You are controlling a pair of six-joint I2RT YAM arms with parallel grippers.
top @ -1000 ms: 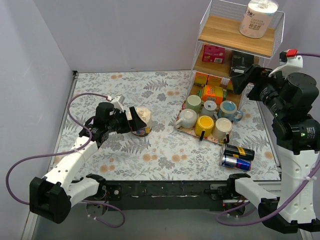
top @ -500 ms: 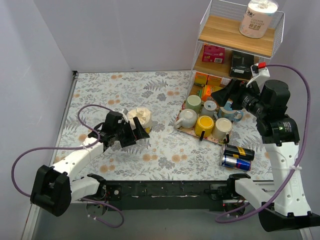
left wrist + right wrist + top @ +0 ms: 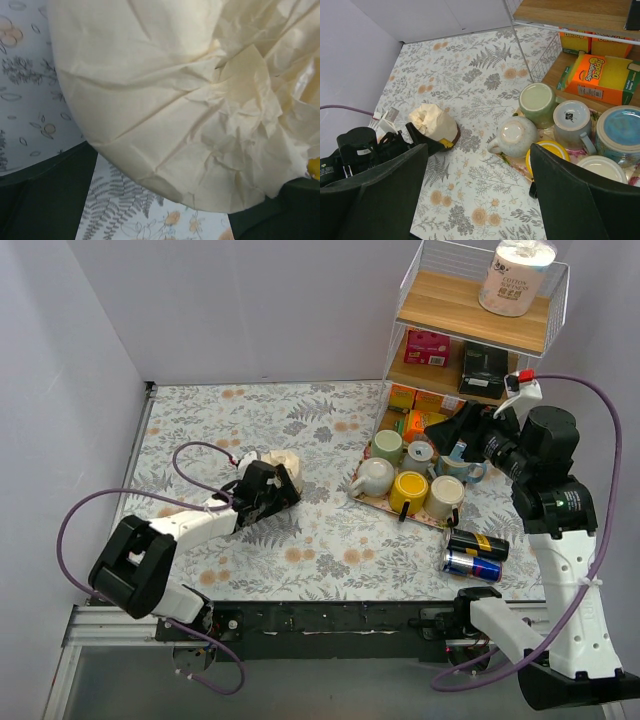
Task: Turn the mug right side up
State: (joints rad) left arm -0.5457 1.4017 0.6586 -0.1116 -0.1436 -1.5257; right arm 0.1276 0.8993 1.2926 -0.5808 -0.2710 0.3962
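Note:
Several mugs stand on a flowered tray (image 3: pixel 357 490) at the right: green (image 3: pixel 537 101), speckled white (image 3: pixel 512 136), grey (image 3: pixel 572 119), blue (image 3: pixel 620 127), yellow (image 3: pixel 551 150), cream (image 3: pixel 446 495). The white, grey and blue ones show their bases, so they are upside down. My right gripper (image 3: pixel 450 430) hangs open and empty in the air above the tray's far side; its fingers (image 3: pixel 380 200) frame the wrist view. My left gripper (image 3: pixel 272 490) is low on the table, jaws wide apart on either side of a cream paper-wrapped jar (image 3: pixel 170 90), far left of the mugs.
Two drink cans (image 3: pixel 475 555) lie in front of the tray. A wire shelf rack (image 3: pixel 470 340) stands behind it with sponges (image 3: pixel 600 75), boxes and a paper roll (image 3: pixel 515 275) on top. A purple cable (image 3: pixel 200 455) loops by the left arm.
My left gripper has come down and swung round to straddle the paper-wrapped jar from the near side. My right gripper came down and leftward over the tray, and is still moving slowly.

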